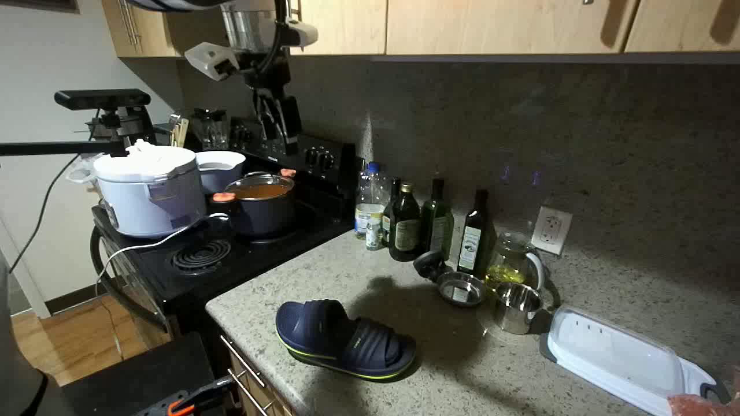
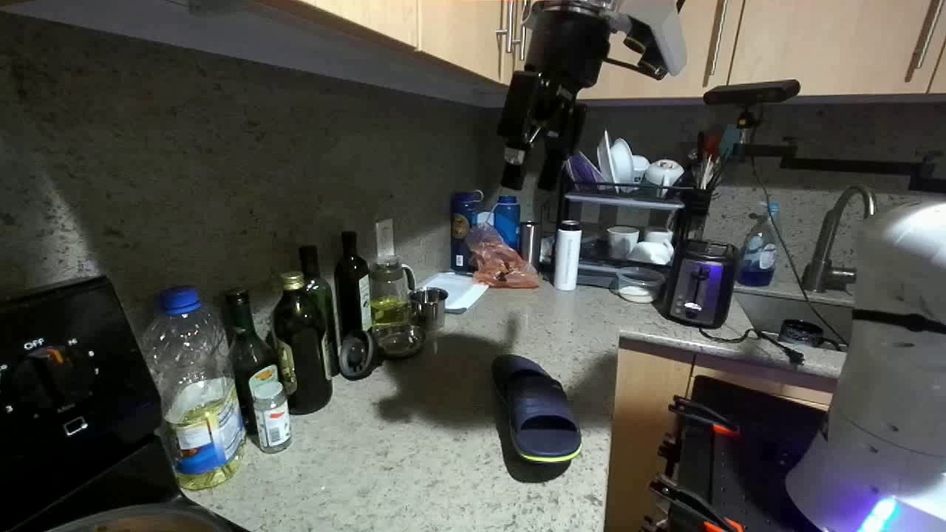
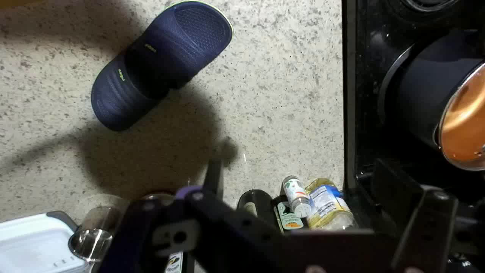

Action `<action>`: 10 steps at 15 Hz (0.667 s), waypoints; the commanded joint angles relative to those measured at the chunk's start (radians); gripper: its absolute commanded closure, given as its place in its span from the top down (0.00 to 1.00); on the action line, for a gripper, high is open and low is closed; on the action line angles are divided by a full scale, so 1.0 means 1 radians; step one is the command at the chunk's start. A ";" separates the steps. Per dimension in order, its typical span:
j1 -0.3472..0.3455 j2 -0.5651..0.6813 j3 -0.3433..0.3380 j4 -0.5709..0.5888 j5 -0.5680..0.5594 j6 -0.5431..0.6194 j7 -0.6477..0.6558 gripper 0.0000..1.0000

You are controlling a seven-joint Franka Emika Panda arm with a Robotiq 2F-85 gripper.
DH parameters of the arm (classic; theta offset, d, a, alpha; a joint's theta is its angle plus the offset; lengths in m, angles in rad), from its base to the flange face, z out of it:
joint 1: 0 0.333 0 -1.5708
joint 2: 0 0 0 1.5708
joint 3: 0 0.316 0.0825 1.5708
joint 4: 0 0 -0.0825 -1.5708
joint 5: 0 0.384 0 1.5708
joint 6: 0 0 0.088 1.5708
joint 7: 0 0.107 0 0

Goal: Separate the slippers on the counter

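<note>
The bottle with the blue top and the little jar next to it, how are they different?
The bottle is taller and fatter; the jar is shorter and thinner. The bottle has a blue cap; the jar has a pale lid. Both stand upright on the counter.

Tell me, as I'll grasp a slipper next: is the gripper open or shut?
Open. In an exterior view the gripper shows a gap between its fingertips; in the wrist view they stand wide apart.
</note>
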 commanded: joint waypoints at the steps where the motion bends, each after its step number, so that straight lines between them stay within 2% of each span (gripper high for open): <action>1: 0.001 0.001 -0.001 0.002 -0.001 -0.002 0.000 1.00; 7: 0.001 0.001 -0.001 0.002 -0.001 -0.002 0.000 1.00; 10: 0.008 0.044 -0.007 0.013 0.011 -0.023 -0.016 1.00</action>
